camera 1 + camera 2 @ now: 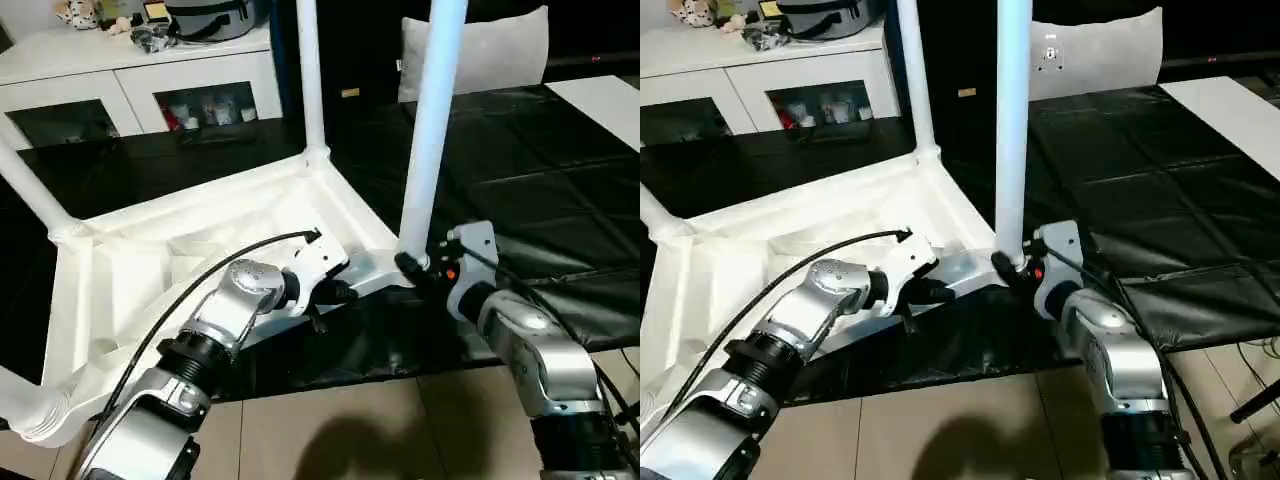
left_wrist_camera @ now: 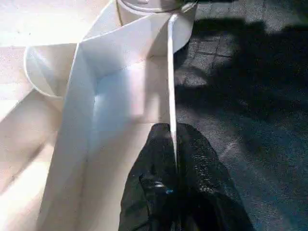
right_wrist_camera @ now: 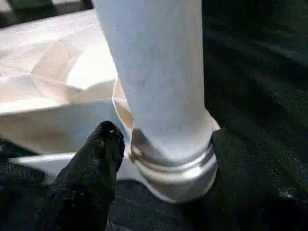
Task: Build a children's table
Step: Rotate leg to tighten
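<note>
The left gripper [image 2: 171, 159] is clamped on the side rim of the upturned table [image 1: 200, 240]. The right gripper [image 1: 418, 268] stands open around the base of a leg [image 1: 430, 130] at the near corner socket. The table lies on black matting [image 1: 520, 190].

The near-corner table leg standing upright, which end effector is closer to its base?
Right. The right end effector straddles the leg's base at the corner socket; the left end effector is shut on the tabletop's side wall, short of that corner.
</note>
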